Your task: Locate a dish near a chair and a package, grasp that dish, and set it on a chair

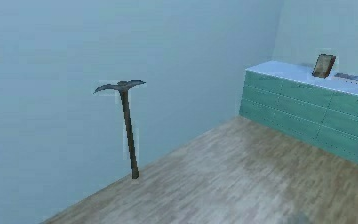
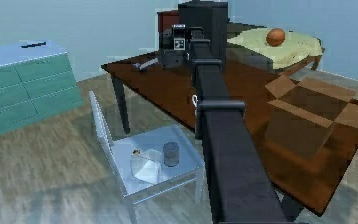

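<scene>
A grey metal chair (image 2: pixel 117 150) stands in front of a dark brown table (image 2: pixel 167 92) in the arm side view. On its seat lie a pale flat dish-like thing (image 2: pixel 147 172), a dark cup (image 2: pixel 171 153) and a small pale bottle (image 2: pixel 137 154). An open cardboard box (image 2: pixel 312 112) sits on the table's right part. The arm (image 2: pixel 227 150) rises across the table. The gripper (image 2: pixel 165 55) is over the table's far side, near a small silvery thing (image 2: pixel 147 65). I cannot tell whether it holds anything.
A teal dresser (image 2: pixel 27 85) stands at the arm side view's left, and a bed (image 2: pixel 277 50) with an orange ball (image 2: pixel 276 37) lies behind the table. In the forward view, a pickaxe (image 1: pixel 127 120) leans on the blue wall, and a dresser (image 1: pixel 307 105) carries a picture frame (image 1: pixel 325 66).
</scene>
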Motion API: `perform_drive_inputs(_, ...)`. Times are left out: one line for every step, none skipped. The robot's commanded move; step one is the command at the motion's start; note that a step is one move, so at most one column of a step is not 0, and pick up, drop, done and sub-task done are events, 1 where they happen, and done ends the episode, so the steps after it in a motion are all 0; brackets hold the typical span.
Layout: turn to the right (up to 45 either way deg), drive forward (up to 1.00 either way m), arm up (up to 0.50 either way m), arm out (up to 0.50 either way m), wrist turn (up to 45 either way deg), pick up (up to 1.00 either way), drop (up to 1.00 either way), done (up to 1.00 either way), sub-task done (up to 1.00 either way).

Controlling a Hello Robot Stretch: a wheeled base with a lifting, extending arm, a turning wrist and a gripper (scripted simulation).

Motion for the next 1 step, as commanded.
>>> perform_drive_inputs(0.0,0.0,0.0,-0.1,0.0,0.0,0.0,0.0,0.0)
